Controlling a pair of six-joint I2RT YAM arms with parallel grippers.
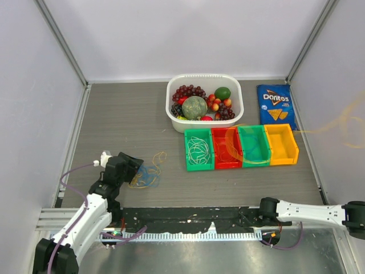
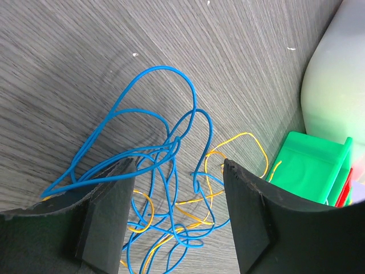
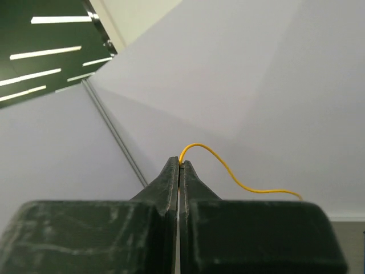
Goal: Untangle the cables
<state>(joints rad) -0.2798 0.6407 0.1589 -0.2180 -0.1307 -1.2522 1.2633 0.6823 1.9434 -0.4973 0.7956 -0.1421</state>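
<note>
A tangle of thin blue cable (image 2: 154,69) and orange-yellow cable (image 2: 251,137) lies on the grey table. In the top view it sits left of the bins (image 1: 147,174). My left gripper (image 2: 178,171) is open, its jaws astride the tangle just above it; it also shows in the top view (image 1: 132,165). My right gripper (image 3: 180,162) is shut on a thin yellow cable (image 3: 228,170) and points up at the white wall. In the top view that gripper is out of frame, and a blurred yellow strand (image 1: 342,123) hangs in the air at the right. A coiled white cable (image 1: 198,151) lies in the left green bin.
A row of bins stands mid-table: green (image 1: 187,151), red (image 1: 226,162), green (image 1: 254,160), yellow (image 1: 281,158). A white basket (image 1: 174,114) of fruit is behind them, a Doritos bag (image 1: 275,105) to its right. White walls close in three sides.
</note>
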